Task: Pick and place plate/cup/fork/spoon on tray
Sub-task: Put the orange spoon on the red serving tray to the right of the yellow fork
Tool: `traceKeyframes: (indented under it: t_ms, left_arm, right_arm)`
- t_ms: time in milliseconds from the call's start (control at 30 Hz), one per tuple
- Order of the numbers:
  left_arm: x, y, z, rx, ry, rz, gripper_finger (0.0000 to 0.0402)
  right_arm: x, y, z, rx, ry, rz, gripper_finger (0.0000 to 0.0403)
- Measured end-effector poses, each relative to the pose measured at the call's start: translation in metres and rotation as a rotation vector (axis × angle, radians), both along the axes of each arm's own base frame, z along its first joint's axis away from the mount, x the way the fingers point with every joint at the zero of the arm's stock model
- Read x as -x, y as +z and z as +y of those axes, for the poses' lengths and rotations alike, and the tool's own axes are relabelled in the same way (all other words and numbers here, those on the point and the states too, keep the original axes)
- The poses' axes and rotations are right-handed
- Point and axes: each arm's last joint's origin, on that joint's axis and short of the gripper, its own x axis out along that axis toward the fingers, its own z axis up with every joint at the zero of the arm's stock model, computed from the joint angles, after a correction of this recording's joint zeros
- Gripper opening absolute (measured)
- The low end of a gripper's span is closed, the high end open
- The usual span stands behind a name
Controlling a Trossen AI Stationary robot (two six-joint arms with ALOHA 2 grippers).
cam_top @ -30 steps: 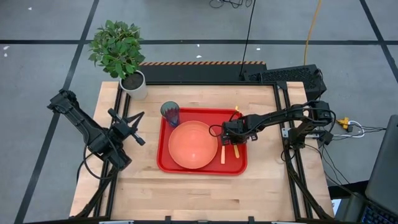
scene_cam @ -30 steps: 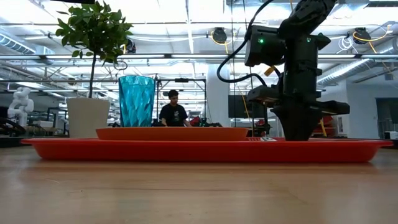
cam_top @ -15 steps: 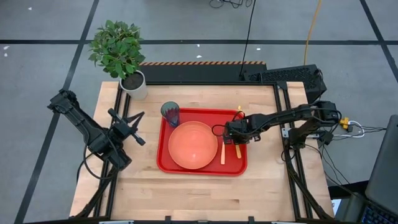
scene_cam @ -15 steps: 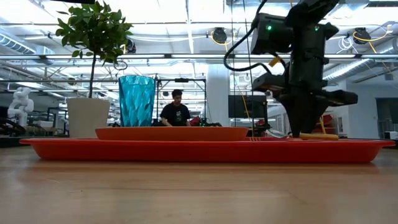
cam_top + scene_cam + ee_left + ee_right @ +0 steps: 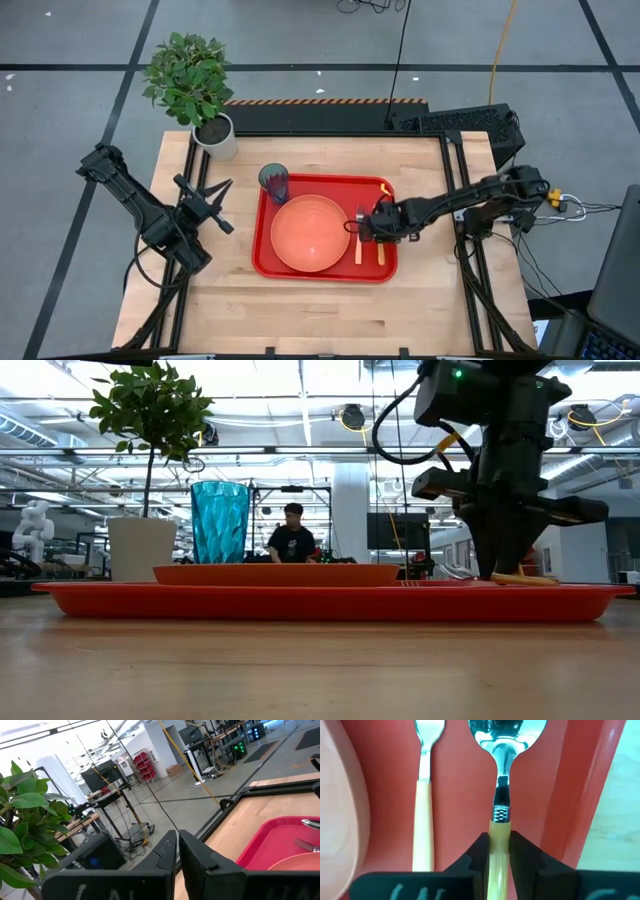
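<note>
— What's moved?
— The right gripper [image 5: 498, 851] has shifted slightly over the tray – fingers clamping the spoon [image 5: 501, 795] handle (light, stiff, slippery metal); the spoon lies beside the fork [image 5: 424, 795].
— Hold the handle.

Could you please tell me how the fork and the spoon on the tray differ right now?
The fork ends in tines and lies free next to the plate; the spoon has a rounded bowl, and the right gripper has its fingers closed on its handle. Both have tan handles and lie parallel on the red tray.
</note>
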Motion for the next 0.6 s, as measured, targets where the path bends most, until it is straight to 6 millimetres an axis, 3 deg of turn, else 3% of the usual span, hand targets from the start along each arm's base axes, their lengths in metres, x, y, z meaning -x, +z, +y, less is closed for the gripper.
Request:
traceKeyframes:
  t_ms: [600]
  left_arm:
    - [0.0,0.0,0.0,0.0,0.0,0.0,0.0026]
  right_arm:
    - [-0.0006,-0.007,-0.0021,0.026,-0.068,-0.03,0.004]
